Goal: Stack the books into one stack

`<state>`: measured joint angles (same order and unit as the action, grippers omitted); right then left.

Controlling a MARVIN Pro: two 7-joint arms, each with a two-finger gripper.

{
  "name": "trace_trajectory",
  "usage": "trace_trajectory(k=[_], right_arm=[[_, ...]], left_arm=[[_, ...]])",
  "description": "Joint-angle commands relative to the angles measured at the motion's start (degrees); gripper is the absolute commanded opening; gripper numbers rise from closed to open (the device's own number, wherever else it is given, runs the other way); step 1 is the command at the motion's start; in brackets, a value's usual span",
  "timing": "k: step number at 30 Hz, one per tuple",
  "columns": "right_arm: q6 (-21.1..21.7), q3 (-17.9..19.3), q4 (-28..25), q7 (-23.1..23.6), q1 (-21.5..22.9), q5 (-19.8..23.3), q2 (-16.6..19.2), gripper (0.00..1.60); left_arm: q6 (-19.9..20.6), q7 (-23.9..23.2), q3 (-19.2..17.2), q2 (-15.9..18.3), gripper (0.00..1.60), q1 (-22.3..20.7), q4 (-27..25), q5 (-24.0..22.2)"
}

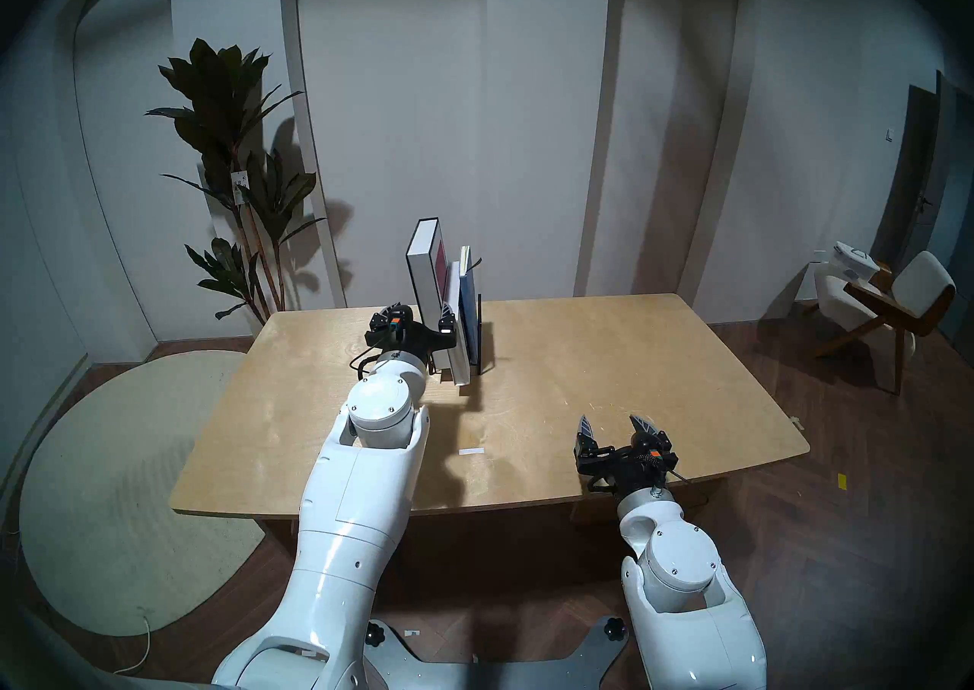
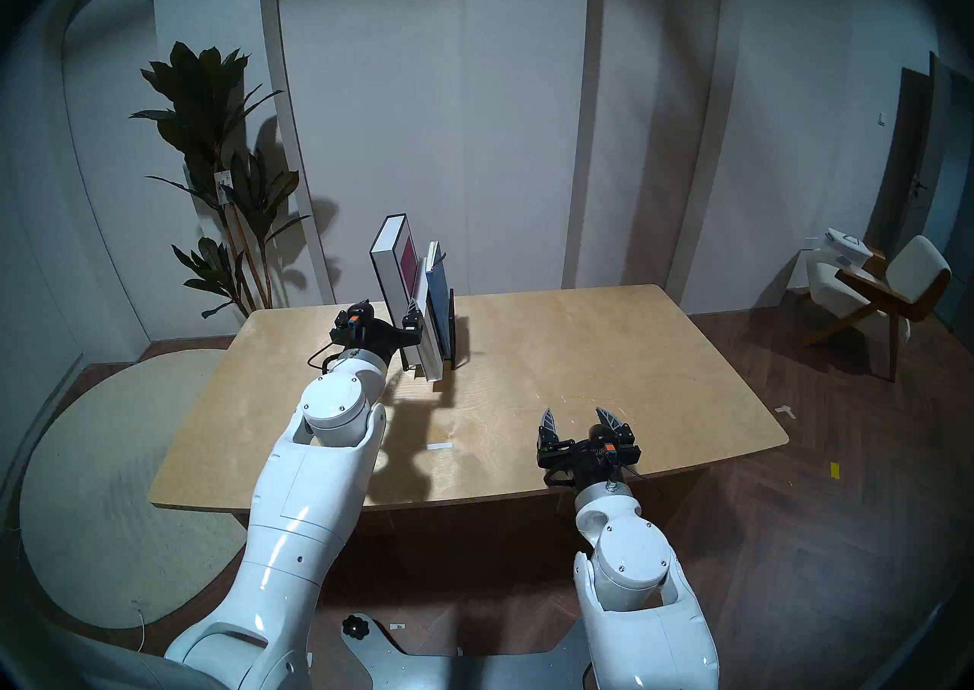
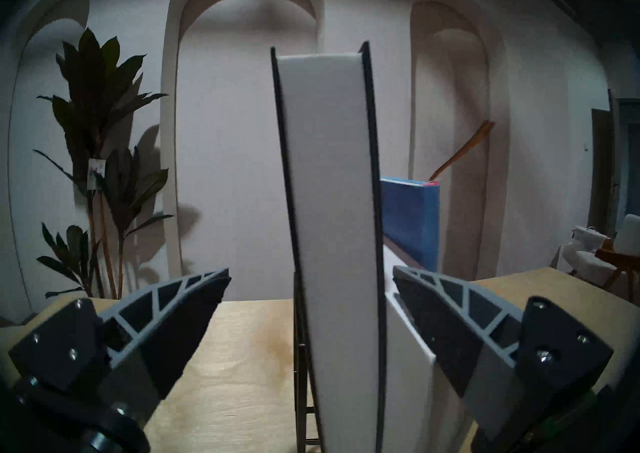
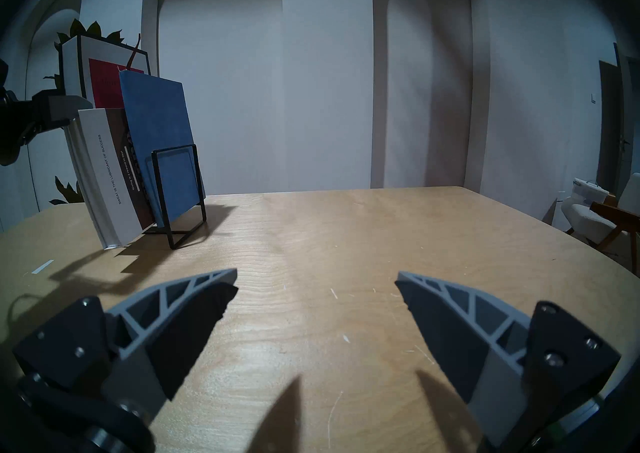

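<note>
Three books stand upright in a black wire rack (image 1: 479,325) at the table's far middle. Tallest is the thick book (image 1: 421,272) with black covers and a white page block, on the left. Beside it stands the brown-covered, white-spined book (image 4: 104,172), then the thin blue book (image 4: 156,120) against the rack's wire. My left gripper (image 1: 417,313) is open and straddles the thick book's (image 3: 332,199) near edge, with gaps on both sides. Its right finger is in front of the white-spined book. My right gripper (image 1: 610,420) hangs open and empty over the table's near right.
The wooden table (image 1: 606,357) has a strip of white tape (image 1: 470,451) near its front middle. A tall potted plant (image 1: 232,146) stands behind the far left corner. A chair (image 1: 885,304) stands at the right, and a round rug (image 1: 105,462) lies on the left.
</note>
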<state>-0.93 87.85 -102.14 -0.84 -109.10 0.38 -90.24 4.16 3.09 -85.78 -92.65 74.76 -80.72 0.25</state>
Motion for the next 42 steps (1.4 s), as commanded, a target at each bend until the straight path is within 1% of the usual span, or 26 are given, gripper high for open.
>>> trace_trajectory(k=[1, 5, 10, 13, 15, 16, 18, 19, 22, 23, 25, 27, 32, 38, 39, 40, 42], right_arm=[[-0.27, 0.00, -1.24, -0.01, 0.20, 0.00, -0.01, 1.60], [-0.27, 0.00, -1.26, -0.01, 0.19, 0.00, -0.01, 1.60], [-0.27, 0.00, -1.27, -0.01, 0.19, 0.00, -0.01, 1.60], [-0.26, 0.00, -1.29, -0.01, 0.17, 0.00, -0.01, 1.60], [-0.25, 0.00, -1.32, -0.01, 0.16, 0.00, -0.01, 1.60], [-0.24, 0.00, -1.33, -0.01, 0.15, 0.00, -0.01, 1.60], [-0.23, 0.00, -1.35, -0.01, 0.14, 0.00, -0.01, 1.60], [-0.24, 0.00, -1.33, -0.01, 0.16, 0.00, -0.01, 1.60], [-0.27, 0.00, -1.27, -0.01, 0.19, 0.00, -0.01, 1.60], [-0.28, 0.00, -1.24, -0.01, 0.21, 0.00, -0.01, 1.60], [-0.29, 0.01, -1.18, -0.01, 0.24, 0.00, -0.01, 1.60], [-0.29, 0.00, -1.14, -0.01, 0.27, 0.00, -0.02, 1.60], [-0.30, 0.00, -1.10, -0.01, 0.29, 0.00, -0.02, 1.60], [-0.31, 0.00, -1.09, -0.01, 0.29, 0.00, -0.02, 1.60], [-0.31, 0.00, -1.09, -0.01, 0.29, 0.00, -0.02, 1.60], [-0.31, 0.00, -1.10, -0.01, 0.29, 0.00, -0.02, 1.60], [-0.31, 0.00, -1.11, -0.01, 0.28, 0.00, -0.02, 1.60]], left_arm=[[0.63, -0.52, -2.03, 0.16, 1.60, -6.50, 2.17, -1.64], [1.96, -2.40, -2.76, 0.63, 1.60, -6.50, 1.16, -3.43], [4.49, -6.93, -3.42, 1.71, 1.60, -4.25, -2.71, -6.42], [5.53, -8.72, -3.67, 2.32, 1.60, -2.81, -5.00, -7.44], [6.26, -9.59, -3.94, 2.62, 1.60, -2.69, -5.63, -8.03], [5.70, -10.15, -4.07, 2.80, 1.60, -3.03, -5.23, -8.27], [6.96, -11.01, -4.62, 2.78, 1.60, -4.40, -3.84, -9.39], [7.41, -13.52, -5.33, 3.03, 1.60, -6.25, -1.53, -11.54], [8.13, -15.10, -5.99, 3.41, 1.60, -9.52, 2.71, -12.99], [7.27, -15.51, -6.20, 3.42, 1.60, -9.06, 2.77, -13.54], [5.74, -16.21, -6.41, 3.66, 1.60, -10.35, 5.23, -13.92], [5.42, -17.47, -7.04, 3.73, 1.60, -11.28, 7.13, -15.24], [3.32, -18.47, -7.50, 4.27, 1.60, -13.49, 10.94, -15.94], [0.40, -21.25, -7.34, 5.17, 1.60, -16.21, 14.39, -16.58], [-0.02, -21.59, -7.25, 5.30, 1.60, -16.21, 14.26, -16.56], [-0.66, -22.26, -7.23, 5.42, 1.60, -17.15, 15.44, -16.62], [-1.65, -23.14, -7.23, 5.59, 1.60, -17.28, 15.61, -16.84]])
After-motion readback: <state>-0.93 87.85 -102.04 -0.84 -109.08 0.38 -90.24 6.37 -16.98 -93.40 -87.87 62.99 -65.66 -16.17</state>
